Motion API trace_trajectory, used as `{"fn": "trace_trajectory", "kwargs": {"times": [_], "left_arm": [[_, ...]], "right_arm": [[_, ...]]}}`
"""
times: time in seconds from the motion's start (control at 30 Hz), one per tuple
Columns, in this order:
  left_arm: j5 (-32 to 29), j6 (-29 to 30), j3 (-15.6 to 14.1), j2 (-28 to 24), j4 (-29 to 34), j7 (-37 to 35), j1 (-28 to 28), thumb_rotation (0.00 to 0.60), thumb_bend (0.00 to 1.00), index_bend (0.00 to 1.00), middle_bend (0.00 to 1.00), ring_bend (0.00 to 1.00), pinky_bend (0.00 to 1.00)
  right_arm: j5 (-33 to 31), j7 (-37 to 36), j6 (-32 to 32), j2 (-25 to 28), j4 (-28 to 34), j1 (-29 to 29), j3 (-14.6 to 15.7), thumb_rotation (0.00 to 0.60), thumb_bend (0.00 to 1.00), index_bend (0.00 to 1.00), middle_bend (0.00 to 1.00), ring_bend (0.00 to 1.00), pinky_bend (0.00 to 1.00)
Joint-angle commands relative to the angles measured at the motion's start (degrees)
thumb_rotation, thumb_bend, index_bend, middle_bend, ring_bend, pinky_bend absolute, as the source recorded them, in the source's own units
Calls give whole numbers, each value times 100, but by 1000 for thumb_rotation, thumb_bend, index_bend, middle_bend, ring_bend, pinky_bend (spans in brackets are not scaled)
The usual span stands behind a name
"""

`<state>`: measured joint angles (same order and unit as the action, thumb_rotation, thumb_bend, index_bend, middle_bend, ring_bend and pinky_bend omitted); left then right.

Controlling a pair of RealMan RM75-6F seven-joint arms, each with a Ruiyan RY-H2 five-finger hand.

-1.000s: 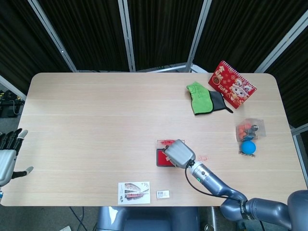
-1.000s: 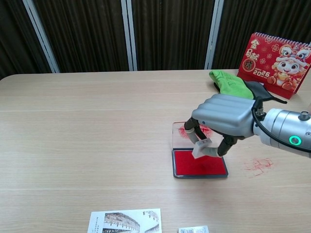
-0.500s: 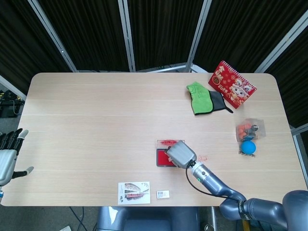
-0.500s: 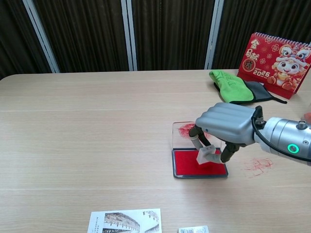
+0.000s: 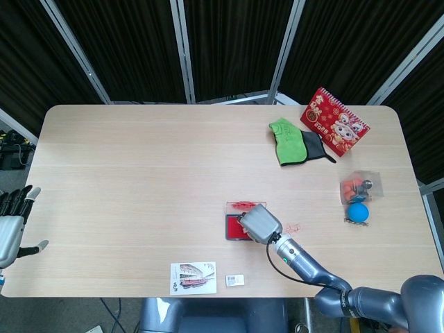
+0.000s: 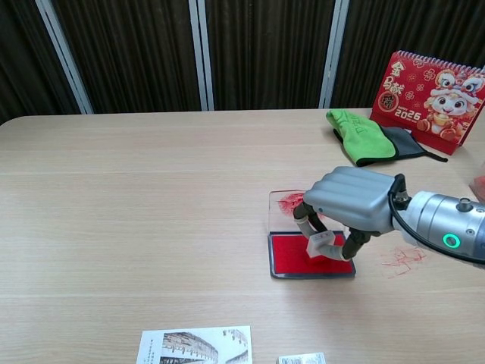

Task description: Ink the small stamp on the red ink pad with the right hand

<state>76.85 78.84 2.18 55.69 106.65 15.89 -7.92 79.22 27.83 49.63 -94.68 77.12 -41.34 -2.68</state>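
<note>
Near right of table centre: right hand reaches in from right, knuckles up, palm down, fingers curled downward, pinching small white block stamp. Stamp pressed on red ink pad in dark tray, toward pad's right half. Clear lid with red smears lies just beyond pad. Off table's near left edge: left hand level, pointing forward, fingers spread apart, holding nothing. Red ink scribbles on wooden table right of pad.
</note>
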Motion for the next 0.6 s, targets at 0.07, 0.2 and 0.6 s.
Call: {"fn": "trace_trajectory", "kwargs": {"times": [0.07,0.2,0.6], "left_arm": [[10,4,-6,-2,2,-6,2,600,0,0,0,0,0],[10,6,-7,-4,-3,-14,2,600,0,0,0,0,0],[53,33,-35,-8,27,5,16,600,0,0,0,0,0]], "right_arm": [[-6,-40,69,44,65,10,-32,600,450,546,563,729,1000],[26,-147,207,212,285,33,-96,600,451,546,563,729,1000],[158,-535,662,1238,1026,245,-188,600,451,546,564,729,1000]]}}
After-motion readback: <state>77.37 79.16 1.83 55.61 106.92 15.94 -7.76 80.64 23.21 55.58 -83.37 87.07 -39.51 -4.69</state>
